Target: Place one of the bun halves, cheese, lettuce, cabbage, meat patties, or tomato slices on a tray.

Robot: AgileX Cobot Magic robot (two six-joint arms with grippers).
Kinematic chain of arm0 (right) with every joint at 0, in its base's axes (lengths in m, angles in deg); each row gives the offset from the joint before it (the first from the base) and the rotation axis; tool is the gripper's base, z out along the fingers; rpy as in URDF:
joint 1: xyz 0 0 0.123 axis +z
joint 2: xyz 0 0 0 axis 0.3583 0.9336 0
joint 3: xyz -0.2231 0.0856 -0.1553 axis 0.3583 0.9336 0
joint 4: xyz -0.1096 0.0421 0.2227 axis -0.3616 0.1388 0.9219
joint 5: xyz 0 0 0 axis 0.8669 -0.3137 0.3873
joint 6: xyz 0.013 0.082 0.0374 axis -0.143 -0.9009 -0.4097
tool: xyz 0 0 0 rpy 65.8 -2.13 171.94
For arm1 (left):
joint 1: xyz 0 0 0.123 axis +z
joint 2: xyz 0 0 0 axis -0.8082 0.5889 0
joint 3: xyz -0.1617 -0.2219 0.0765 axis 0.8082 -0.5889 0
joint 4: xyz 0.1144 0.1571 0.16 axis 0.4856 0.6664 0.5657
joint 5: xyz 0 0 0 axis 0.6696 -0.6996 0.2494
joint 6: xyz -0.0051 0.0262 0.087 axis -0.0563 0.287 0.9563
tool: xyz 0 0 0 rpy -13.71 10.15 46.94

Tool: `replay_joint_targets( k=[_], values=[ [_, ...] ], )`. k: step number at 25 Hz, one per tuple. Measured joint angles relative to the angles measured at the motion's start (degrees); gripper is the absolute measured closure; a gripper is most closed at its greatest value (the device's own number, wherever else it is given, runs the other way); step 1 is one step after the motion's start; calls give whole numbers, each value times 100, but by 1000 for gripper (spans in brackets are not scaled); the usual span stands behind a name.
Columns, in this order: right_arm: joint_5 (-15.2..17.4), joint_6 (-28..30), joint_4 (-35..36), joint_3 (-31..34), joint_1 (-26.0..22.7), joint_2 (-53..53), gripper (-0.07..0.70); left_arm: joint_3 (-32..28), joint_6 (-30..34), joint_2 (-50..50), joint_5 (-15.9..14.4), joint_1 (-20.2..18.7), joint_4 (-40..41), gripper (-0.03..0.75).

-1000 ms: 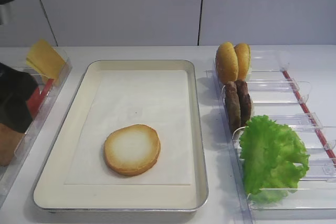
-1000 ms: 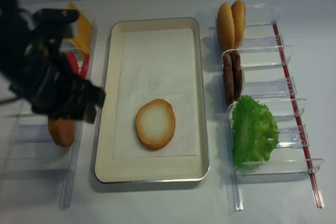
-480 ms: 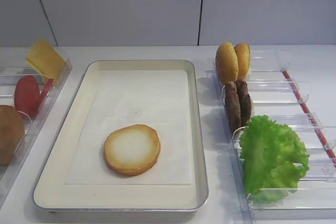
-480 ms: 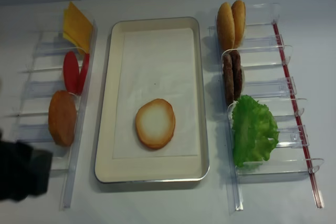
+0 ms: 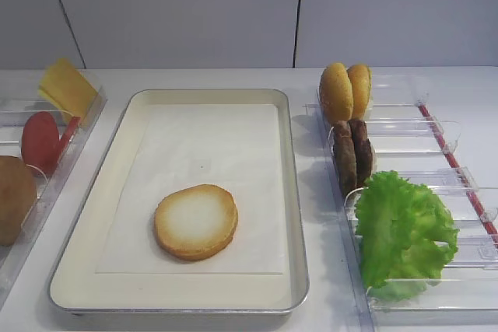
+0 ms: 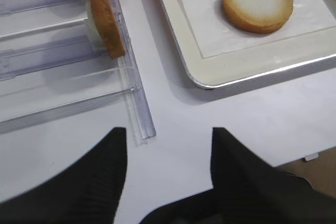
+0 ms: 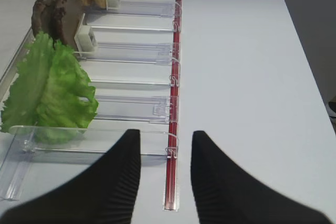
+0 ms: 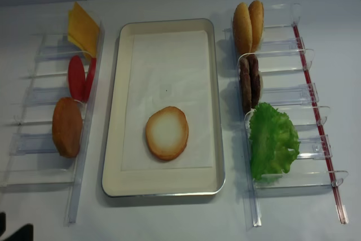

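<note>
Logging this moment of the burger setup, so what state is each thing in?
bun half: flat on the tray, cut face up
tray: holds only that bun
lettuce: in its bin
meat patties: on edge, in bin
left gripper: open, empty
right gripper: open, empty

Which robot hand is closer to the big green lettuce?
Right. The right gripper hovers open just past the lettuce, at its bin's end. The left gripper is across the tray.

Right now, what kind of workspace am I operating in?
Probably a mock burger-assembly station: a lined tray holding a bun half, flanked by clear divided bins stocked with lettuce and meat patties.
</note>
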State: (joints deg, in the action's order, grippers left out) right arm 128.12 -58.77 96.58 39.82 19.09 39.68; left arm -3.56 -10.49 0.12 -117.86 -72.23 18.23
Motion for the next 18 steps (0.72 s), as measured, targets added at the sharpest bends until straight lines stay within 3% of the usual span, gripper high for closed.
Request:
replay_joint_targets(
  k=[5,10,18],
  values=[
    [0,0,0,0,0,0,363,-322,272,-846,15,0,0,389],
    [11,0,-11,0,0,0,363,-516,354,-896,401,0,0,391],
    [11,0,-11,0,0,0,363,-561,236,-896,501,0,162,392]
  ],
)
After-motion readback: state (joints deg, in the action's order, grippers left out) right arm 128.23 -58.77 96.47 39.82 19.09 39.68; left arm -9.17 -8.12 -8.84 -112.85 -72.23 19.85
